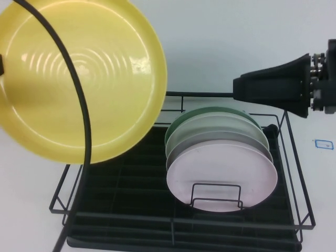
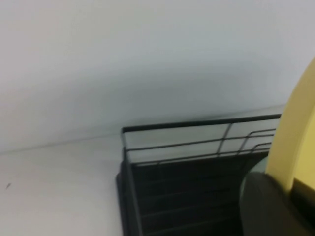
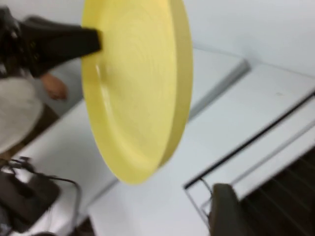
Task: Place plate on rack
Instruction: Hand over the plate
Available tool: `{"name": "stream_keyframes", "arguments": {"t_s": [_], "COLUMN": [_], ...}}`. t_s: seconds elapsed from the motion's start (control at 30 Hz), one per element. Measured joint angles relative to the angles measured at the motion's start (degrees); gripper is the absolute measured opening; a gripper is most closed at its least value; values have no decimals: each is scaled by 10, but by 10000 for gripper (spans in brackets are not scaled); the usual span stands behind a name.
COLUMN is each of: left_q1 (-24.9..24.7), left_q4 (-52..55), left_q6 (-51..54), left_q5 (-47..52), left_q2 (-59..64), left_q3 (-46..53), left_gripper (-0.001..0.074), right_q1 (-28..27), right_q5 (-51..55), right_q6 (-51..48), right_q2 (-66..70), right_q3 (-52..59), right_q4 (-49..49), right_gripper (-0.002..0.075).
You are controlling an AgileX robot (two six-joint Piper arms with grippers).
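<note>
— Plate [image 1: 79, 79] first, since it fills the upper left of the high view: why is it up in the air like that?

— It is held on edge, face toward the camera, well above the table at about ten o'clock from the rack [image 1: 131, 210]. I judge the tilt is deliberate: upright is how it must drop between the wires.

— Who holds it?

— The left gripper [image 3: 91, 42], clamped on the plate's rim; the right wrist view shows a dark finger biting the edge.

— And the rack itself?

— Black wire with a tray base, at six o'clock. Its right half already carries a green plate [image 1: 212, 113], two grey plates [image 1: 220, 131] and a pink plate [image 1: 223, 176] standing in a row, so the free left half looks like the target.

— The right gripper [image 1: 239, 86]?

— It hovers at three o'clock, over the rack's far rail, apart from everything. Whether its jaws are apart or together I cannot tell.
</note>
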Motion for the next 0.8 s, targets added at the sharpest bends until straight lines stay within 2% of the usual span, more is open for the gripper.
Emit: {"name": "stream_keyframes", "arguments": {"t_s": [0.1,0.2,0.37,0.8], "left_q1": [-6,-6,-22,-68], "left_q4": [-2,-15,-53,-82], "left_q6": [-2,-2,19,35], "left_q5": [13,25,25,6], "left_q2": [-12,-16,-16,24], "left_q3": [0,0,0,0], "left_gripper": [1,1,1,1], "right_q1": [0,0,0,0], "right_q5": [21,42,64,77], "right_q6": [-7,-19,-41,-90], "right_q2": [0,0,0,18], "right_q3": [0,0,0,0], "right_q4": [29,66,119,172], "right_gripper": [398,418,426,428]}}
